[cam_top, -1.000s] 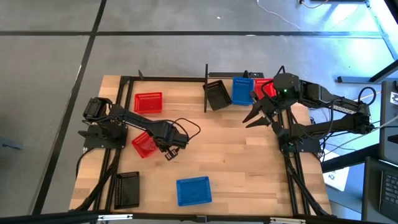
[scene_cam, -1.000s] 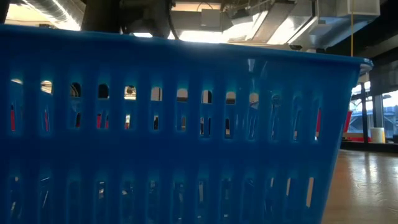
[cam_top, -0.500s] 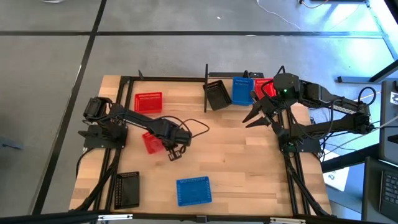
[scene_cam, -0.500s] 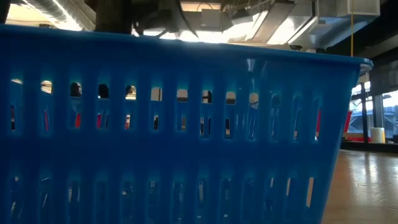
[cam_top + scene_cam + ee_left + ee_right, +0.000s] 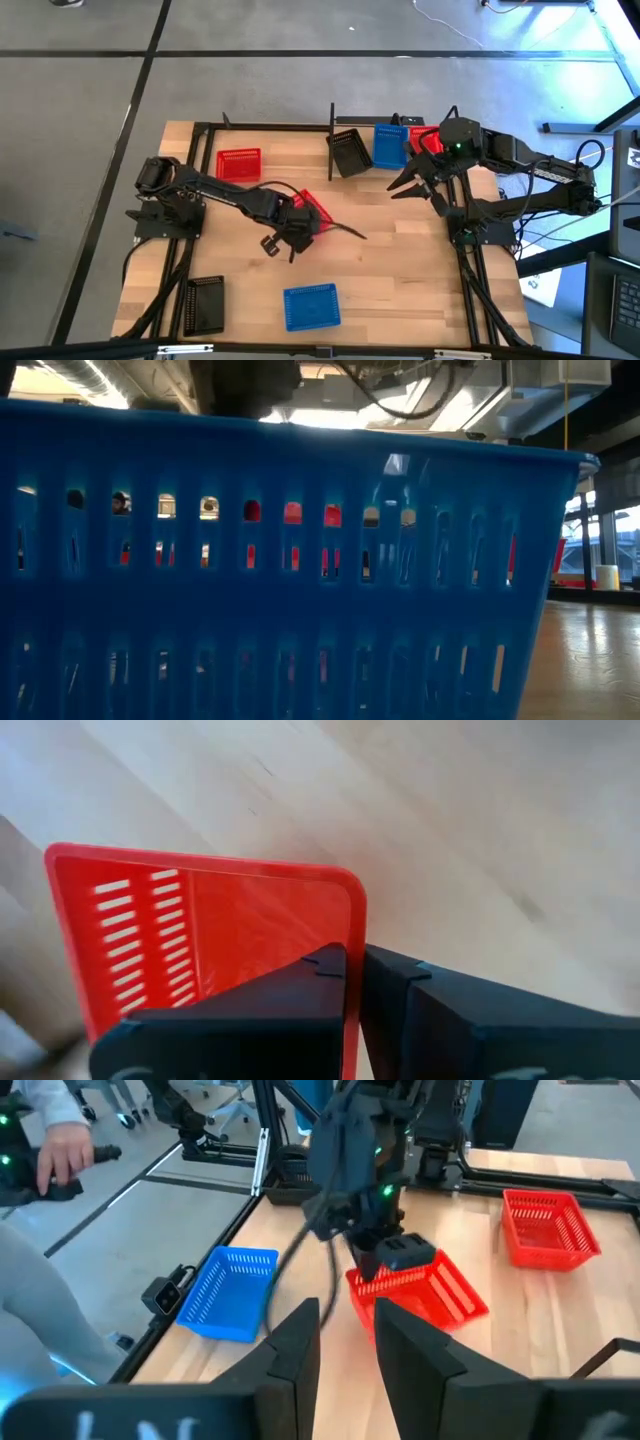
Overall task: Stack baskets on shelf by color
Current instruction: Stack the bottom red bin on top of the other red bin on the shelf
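Observation:
My left gripper (image 5: 290, 238) is shut on a red basket (image 5: 311, 212) over the middle of the table; the right wrist view shows that basket (image 5: 420, 1295) tilted under the gripper. A second red basket (image 5: 238, 165) sits on the table (image 5: 290, 127) at the far left. A black basket (image 5: 348, 152), a blue one (image 5: 390, 145) and a red one (image 5: 425, 138) sit at the far right. My right gripper (image 5: 415, 195) hangs open there, above the table, with nothing between its fingers. My left gripper pinches one side wall of the red basket at its rim (image 5: 352, 970), near a corner. One finger (image 5: 250, 1020) is inside the basket and the other (image 5: 480, 1020) outside. The fingers come from above, slanting down. The basket hangs tilted, lifted off the table.
A blue basket (image 5: 311, 306) lies near the front edge and fills the low view (image 5: 300, 580). A black basket (image 5: 205, 305) lies at the front left. A person's hand (image 5: 60, 1150) shows beyond the table's edge.
My left gripper has gone toward the table's right edge and up, rolling about a quarter turn. The red basket has gone with it, from left of the gripper to the middle of the table, turned about, tilted and lifted off the wood.

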Controlling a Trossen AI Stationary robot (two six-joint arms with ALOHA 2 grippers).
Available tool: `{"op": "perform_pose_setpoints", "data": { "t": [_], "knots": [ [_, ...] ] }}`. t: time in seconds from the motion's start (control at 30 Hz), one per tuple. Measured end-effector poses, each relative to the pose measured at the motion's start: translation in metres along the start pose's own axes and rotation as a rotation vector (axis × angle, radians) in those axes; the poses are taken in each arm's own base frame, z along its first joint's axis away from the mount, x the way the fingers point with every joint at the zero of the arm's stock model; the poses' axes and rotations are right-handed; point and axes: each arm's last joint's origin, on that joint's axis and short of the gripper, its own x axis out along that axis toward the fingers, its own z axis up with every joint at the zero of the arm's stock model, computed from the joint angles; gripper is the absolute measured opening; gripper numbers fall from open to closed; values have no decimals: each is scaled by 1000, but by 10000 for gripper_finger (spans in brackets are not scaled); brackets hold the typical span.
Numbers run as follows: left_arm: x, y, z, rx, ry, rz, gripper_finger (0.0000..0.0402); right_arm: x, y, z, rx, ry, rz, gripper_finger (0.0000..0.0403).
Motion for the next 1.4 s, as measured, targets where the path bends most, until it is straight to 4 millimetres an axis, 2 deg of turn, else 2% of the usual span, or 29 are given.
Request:
{"op": "perform_pose_setpoints", "data": {
  "t": [0.17, 0.4, 0.73, 1.03, 1.4],
  "knots": [
    [20, -2, 9, 219, 18, 54, 1, 0, 0, 0, 64, 1, 0, 96],
    [45, -8, 16, 307, 18, 23, 0, 0, 0, 0, 76, 4, 0, 96],
    [43, -6, 34, 202, -92, 135, 12, 0, 0, -1, 78, 8, -14, 96],
    [43, -6, 35, 225, -101, 145, 10, 0, 0, -1, 127, 8, -15, 96],
    [42, -3, 36, 152, -117, 165, 50, 0, 0, -1, 131, 8, -15, 96]
  ]
}}
